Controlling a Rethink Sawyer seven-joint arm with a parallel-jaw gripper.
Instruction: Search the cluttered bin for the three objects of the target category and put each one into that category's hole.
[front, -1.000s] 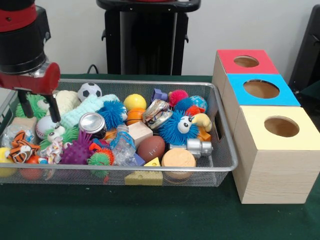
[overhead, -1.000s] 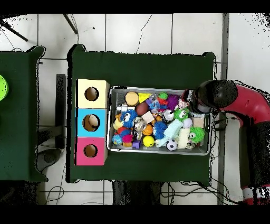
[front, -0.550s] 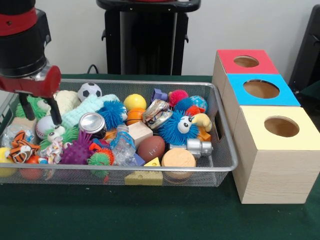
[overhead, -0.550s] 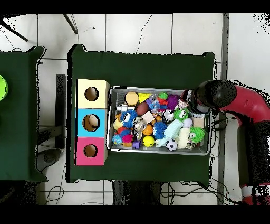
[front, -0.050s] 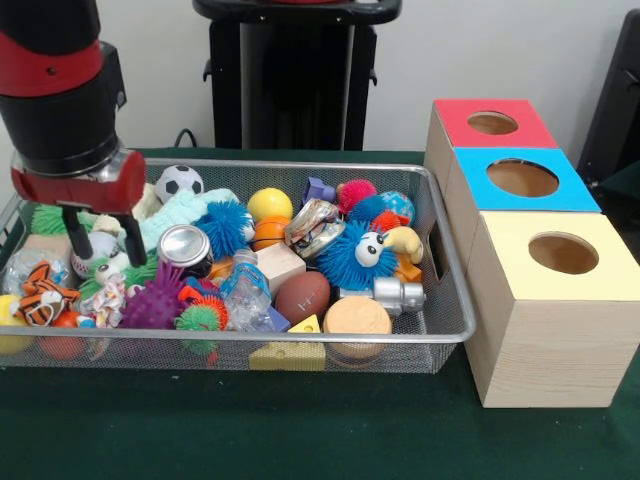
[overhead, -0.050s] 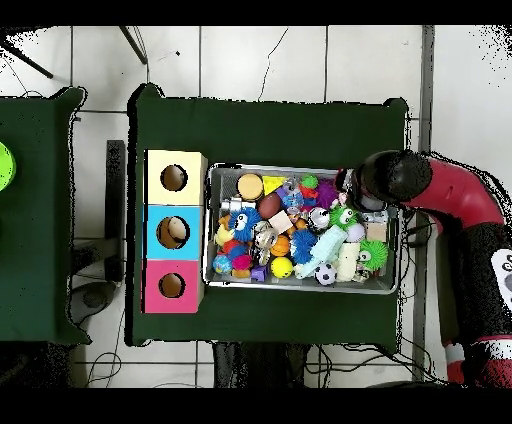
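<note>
The gripper (front, -0.050s: 103, 240), below a red and black wrist, hangs at the left of the frame in the front view with its two dark fingers (front, -0.050s: 78, 243) spread apart and nothing between them. The tips sit low over the left end of the wire-mesh bin (front, -0.050s: 440, 300), just above a white baseball and beside a green spiky toy (front, -0.050s: 55, 215).

Around them lie a striped tiger plush (front, -0.050s: 40, 290), a purple spiky ball (front, -0.050s: 155, 298) and a silver drink can (front, -0.050s: 185, 246). The target category is not stated, so which three items count cannot be told; all candidates lie in the bin, none in a hole.

At the right of the frame stand three wooden boxes with round holes, topped red (front, -0.050s: 495, 122), blue (front, -0.050s: 522, 178) and yellow (front, -0.050s: 562, 252).

The risk is a bad pick: the toys are packed touching, so closing here could pinch two at once or snag soft spikes, and a round ball could squirt out. The long carry across the frame gives a loose hold time to slip.
</note>
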